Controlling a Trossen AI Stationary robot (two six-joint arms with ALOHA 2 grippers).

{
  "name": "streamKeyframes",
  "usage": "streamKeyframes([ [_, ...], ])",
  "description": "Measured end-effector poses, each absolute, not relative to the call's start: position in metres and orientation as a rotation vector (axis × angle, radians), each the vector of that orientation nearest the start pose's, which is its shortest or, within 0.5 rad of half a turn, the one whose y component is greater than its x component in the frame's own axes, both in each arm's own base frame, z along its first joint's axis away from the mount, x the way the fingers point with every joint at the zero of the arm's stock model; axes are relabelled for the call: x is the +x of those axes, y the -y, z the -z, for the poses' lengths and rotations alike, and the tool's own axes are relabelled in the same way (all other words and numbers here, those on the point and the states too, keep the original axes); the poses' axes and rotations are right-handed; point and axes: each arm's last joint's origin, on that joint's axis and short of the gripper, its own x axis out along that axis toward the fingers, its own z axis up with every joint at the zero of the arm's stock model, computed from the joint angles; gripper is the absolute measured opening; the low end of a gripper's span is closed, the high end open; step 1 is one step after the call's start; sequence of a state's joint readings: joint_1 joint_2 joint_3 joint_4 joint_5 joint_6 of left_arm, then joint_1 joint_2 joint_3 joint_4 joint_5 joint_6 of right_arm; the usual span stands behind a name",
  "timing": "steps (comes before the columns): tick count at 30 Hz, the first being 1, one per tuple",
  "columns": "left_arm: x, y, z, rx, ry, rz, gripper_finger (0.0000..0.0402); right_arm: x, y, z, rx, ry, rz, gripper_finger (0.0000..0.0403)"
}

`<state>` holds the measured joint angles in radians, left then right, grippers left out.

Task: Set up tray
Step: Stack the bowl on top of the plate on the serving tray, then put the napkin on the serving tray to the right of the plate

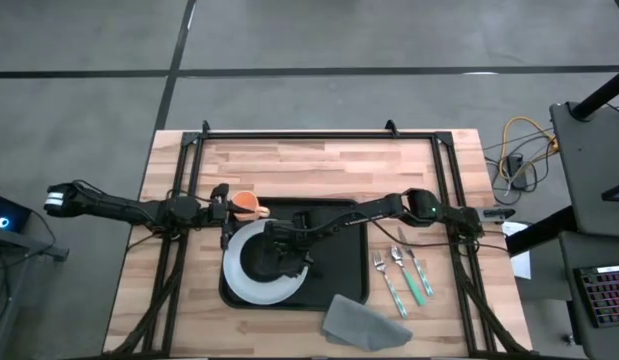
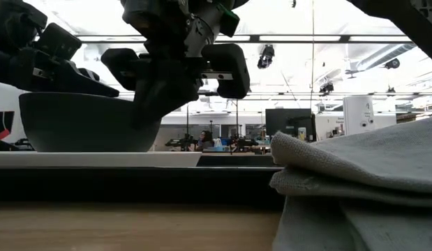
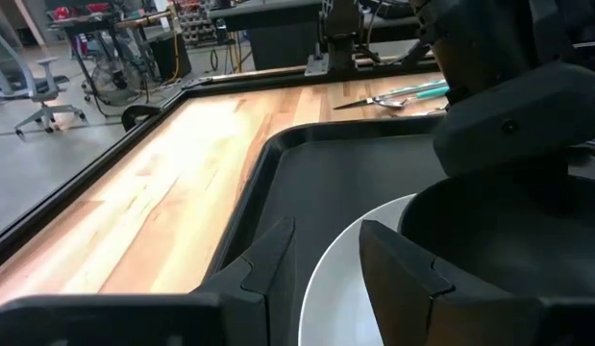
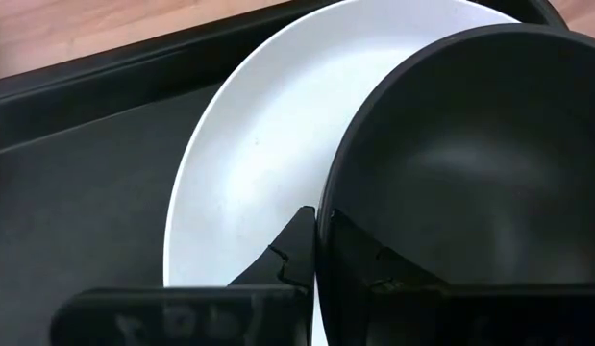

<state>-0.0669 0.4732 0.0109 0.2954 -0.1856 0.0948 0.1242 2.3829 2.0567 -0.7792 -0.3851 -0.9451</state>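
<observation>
A large black tray (image 1: 334, 255) lies in the middle of the wooden table. On it rests a round white plate (image 1: 247, 285), and a black bowl (image 1: 261, 258) stands by its base on the plate (image 2: 97, 159). My right gripper (image 4: 318, 226) reaches in from the table's right and is shut on the bowl's rim; the low view shows it above the bowl (image 2: 83, 122). My left gripper (image 3: 326, 255) waits open at the tray's left side, its fingers level over the tray rim and the plate's edge (image 3: 345, 259), with nothing between them. My right gripper pinches the bowl's rim (image 4: 328, 207), on the side toward the table's right, with one finger (image 4: 295, 240) outside the wall and the other (image 4: 369, 264) inside the bowl. The fingers slant down from the right. The bowl stands upright with its base on the white plate.
Several pieces of cutlery with green handles (image 1: 404, 275) lie right of the tray. A folded grey napkin (image 1: 361, 322) lies off the tray's near right corner and fills the right of the low view (image 2: 355, 181). An orange cup (image 1: 251, 206) sits by the tray's far left corner.
</observation>
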Motion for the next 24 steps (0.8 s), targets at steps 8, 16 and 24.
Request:
streamKeyframes([
  [8,0.126,0.0031,-0.1522,0.116,-0.172,-0.11,0.0099,0.5002,-0.0734,-0.1788,-0.67,-0.8,-0.923,0.001],
  [16,0.126,0.0031,-0.1523,0.116,-0.171,-0.111,0.0099,0.5005,-0.073,-0.1792,-0.66,-0.805,-0.912,0.0048],
  [24,0.126,0.0031,-0.1522,0.023,-0.166,-0.118,0.0099,0.5025,-0.0732,-0.1839,-0.642,-0.797,-0.894,0.0111],
])
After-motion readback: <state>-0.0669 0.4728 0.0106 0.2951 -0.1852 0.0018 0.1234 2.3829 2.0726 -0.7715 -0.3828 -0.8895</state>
